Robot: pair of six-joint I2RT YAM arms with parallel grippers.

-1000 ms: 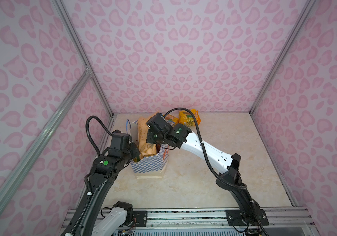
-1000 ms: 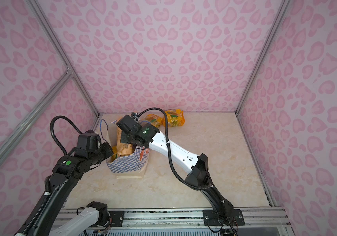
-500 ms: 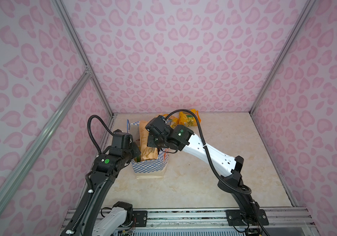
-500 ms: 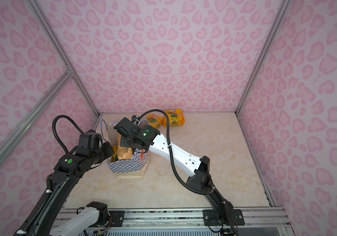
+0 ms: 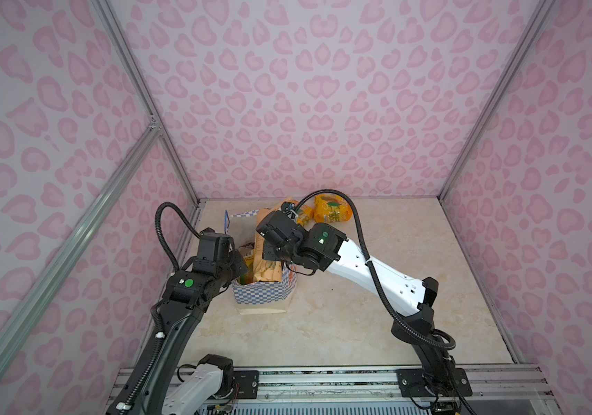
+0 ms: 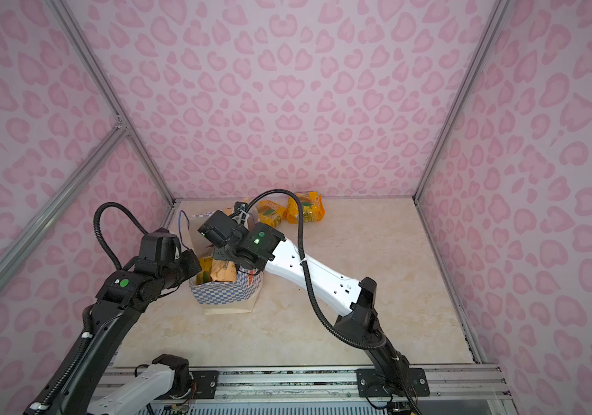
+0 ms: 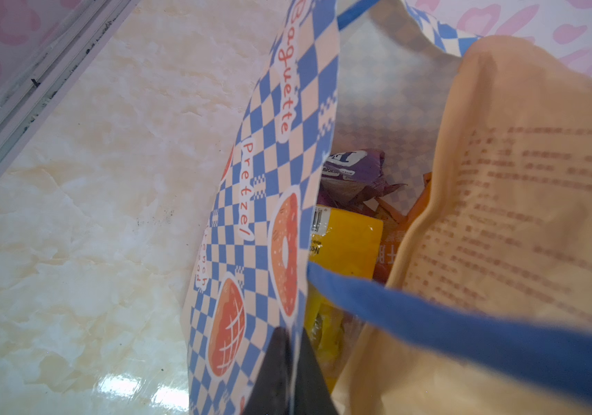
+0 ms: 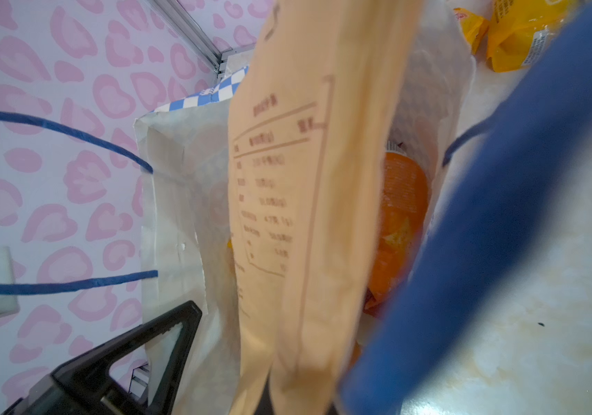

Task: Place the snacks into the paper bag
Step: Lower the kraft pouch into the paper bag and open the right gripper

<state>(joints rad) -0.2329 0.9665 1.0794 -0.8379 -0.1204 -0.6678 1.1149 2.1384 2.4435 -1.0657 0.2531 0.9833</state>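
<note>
The paper bag [image 5: 264,293] [image 6: 222,293] stands open at the left of the table in both top views. My left gripper [image 7: 292,345] is shut on its checkered rim [image 7: 269,215]. My right gripper [image 8: 269,399] is shut on the top edge of the tan pouch [image 8: 305,179] [image 7: 521,215], which hangs upright inside the bag [image 5: 267,266]. Below it lie a purple packet [image 7: 355,169], a yellow packet [image 7: 345,244] and an orange packet [image 8: 398,222]. Two orange-yellow packets [image 5: 332,212] [image 5: 303,215] lie on the table behind the bag.
A blue cord handle [image 7: 467,330] [image 8: 503,233] crosses close in front of both wrist cameras. The pink patterned left wall and its metal rail [image 5: 194,215] stand close beside the bag. The marble tabletop [image 5: 395,269] stretches to the right.
My right gripper has come up a little and toward the front with the tan pouch. The left gripper has kept its hold on the rim.
</note>
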